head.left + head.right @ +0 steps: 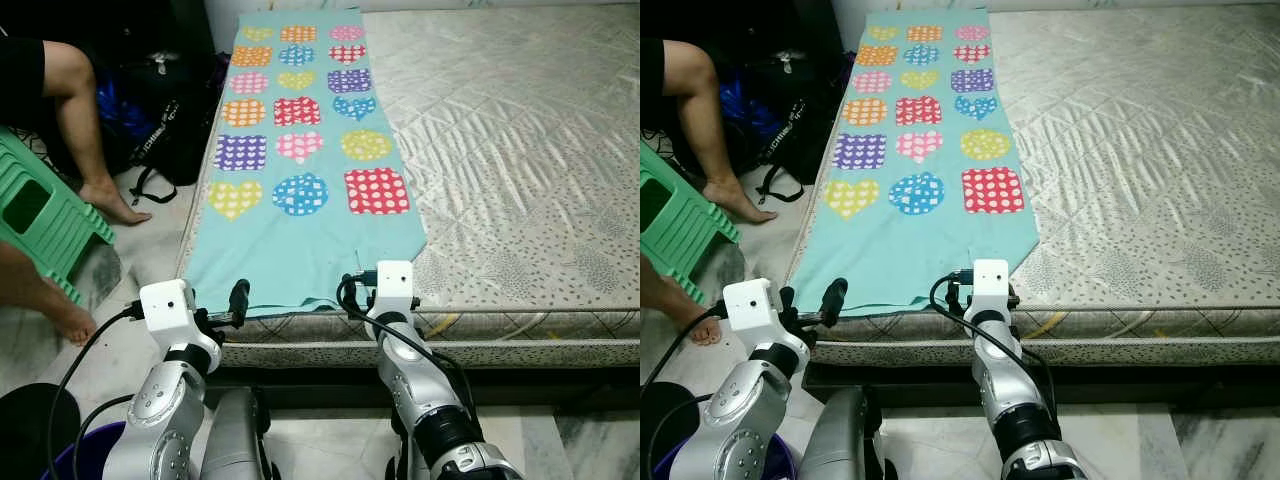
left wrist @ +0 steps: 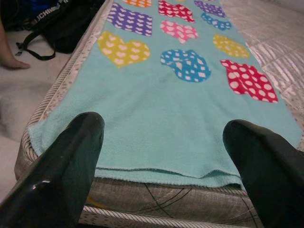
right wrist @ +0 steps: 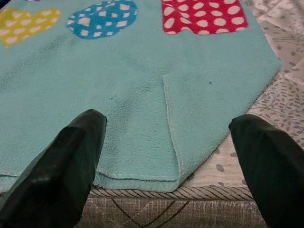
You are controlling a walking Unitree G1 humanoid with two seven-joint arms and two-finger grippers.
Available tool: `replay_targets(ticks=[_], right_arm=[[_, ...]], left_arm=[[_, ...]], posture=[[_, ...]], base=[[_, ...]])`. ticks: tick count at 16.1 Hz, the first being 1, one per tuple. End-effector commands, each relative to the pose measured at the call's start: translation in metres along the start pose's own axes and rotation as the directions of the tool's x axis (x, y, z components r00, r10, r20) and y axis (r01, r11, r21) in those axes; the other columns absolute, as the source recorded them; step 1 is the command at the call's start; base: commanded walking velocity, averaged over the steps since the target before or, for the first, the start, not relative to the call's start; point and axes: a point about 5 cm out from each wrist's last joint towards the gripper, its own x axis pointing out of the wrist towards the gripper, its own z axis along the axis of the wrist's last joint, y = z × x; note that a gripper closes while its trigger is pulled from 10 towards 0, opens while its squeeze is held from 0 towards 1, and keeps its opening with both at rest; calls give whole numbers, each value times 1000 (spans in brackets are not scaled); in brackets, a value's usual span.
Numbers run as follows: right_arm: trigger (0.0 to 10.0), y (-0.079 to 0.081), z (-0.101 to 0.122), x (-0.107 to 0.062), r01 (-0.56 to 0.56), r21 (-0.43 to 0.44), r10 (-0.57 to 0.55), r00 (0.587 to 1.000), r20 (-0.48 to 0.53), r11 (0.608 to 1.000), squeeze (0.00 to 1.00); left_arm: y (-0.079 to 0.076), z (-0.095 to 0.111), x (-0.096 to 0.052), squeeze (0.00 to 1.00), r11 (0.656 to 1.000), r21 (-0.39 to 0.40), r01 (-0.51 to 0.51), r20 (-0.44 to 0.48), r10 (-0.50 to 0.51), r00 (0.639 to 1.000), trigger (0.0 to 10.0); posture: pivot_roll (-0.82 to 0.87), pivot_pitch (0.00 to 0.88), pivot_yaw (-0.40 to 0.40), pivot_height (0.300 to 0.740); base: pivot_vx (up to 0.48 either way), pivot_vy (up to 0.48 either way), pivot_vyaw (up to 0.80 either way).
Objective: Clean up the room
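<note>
1. Closest to me, both arms reach for the near edge of the mattress (image 1: 520,200). The left gripper (image 2: 161,156) and the right gripper (image 3: 166,156) each have their black fingers spread wide, with nothing between them and nothing touched. They hover just short of the hem.
2. Just past the fingers lies the teal fleece blanket (image 1: 300,255), spread flat in a long folded strip along the left side of the bed, its near hem hanging slightly over the mattress rim.
3. It looks soft, light and floppy, so I'd guess it will sag and drape once lifted. The doubled layers at the near hem seem the best place to pinch, one gripper towards each corner. The right corner has a folded flap (image 3: 209,123) that may slip loose.
4. Farther up, rows of coloured heart and spotted patches (image 1: 300,110) run towards the wall.
5. Off to the left, on the floor, a person's bare foot (image 1: 112,203), a green stool (image 1: 40,215) and a black bag (image 1: 165,120).
</note>
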Motion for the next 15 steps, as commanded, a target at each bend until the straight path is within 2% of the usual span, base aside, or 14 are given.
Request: replay_targets(ticks=[1, 3, 4, 7, 11, 15], right_arm=[[10000, 3, 0, 1, -5, 7, 5, 1000, -3, 1000, 0], [10000, 17, 0, 5, -64, -6, 64, 996, 61, 998, 0], [10000, 18, 1, 5, -73, -10, 74, 995, 67, 997, 0], [10000, 17, 0, 5, -72, -17, 73, 995, 64, 997, 0], [10000, 17, 0, 6, -77, -14, 78, 993, 84, 997, 0], [10000, 18, 4, 8, -75, -41, 79, 991, 106, 996, 0]], left_arm=[[1, 2, -2, 0, 1000, 8, -8, 1, 8, 1000, 10000], [1, -1, -6, 0, 1000, 18, -4, -12, 4, 1000, 10000], [2, -3, -7, 0, 1000, 26, -9, -16, 9, 1000, 10000], [3, -2, -5, 0, 999, 30, -16, -9, 17, 1000, 10000], [2, -1, -4, 0, 999, 31, -16, -5, 16, 1000, 10000], [1, 1, -3, 0, 999, 32, -15, 3, 15, 1000, 10000]], posture=[[126, 113, 73, 580], [119, 117, 78, 580], [119, 117, 77, 580], [115, 118, 75, 580], [114, 117, 73, 540], [117, 116, 71, 531]], base=[[0, 0, 0], [0, 0, 0], [0, 0, 0], [0, 0, 0], [0, 0, 0], [0, 0, 0]])
